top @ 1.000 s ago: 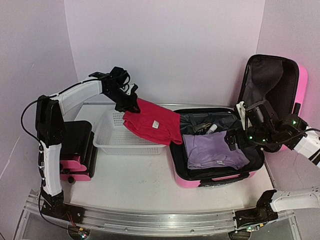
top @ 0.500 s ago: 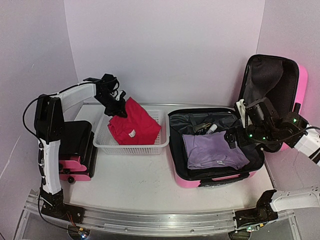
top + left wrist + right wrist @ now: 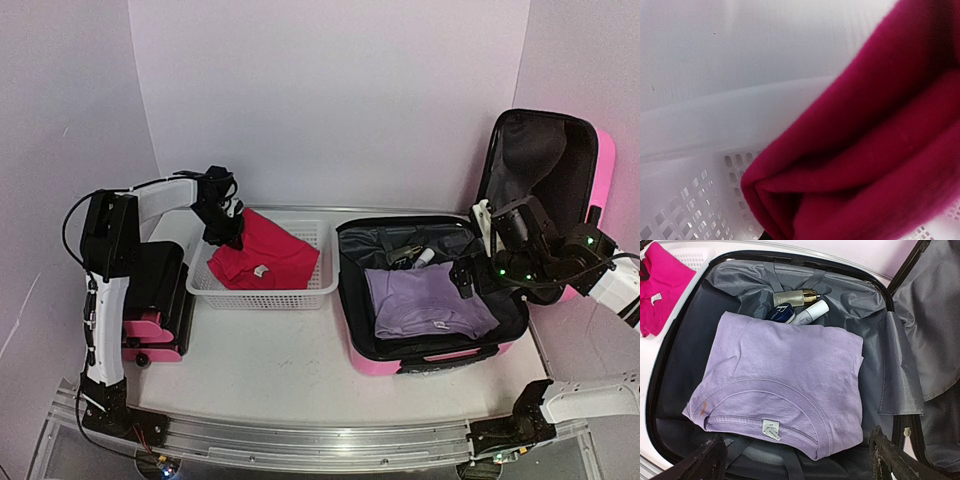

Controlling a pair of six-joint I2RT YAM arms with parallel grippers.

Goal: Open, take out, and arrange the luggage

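Nearest you on the desk, at the right, the pink luggage lies open and flat, its lid standing upright at the far right. Your right pincer hangs over it with its jaws spread wide and nothing between them. The folded purple T-shirt lies straight below, its collar edge toward the pincer and its length running away toward the back. This arm is by far the nearer one for the next lift. Beyond the shirt, a gold-capped bottle and a white tube sit against the lining. Farther left, well apart from the luggage, your left pincer is down in the white mesh basket at the red shirt. It grips the shirt.
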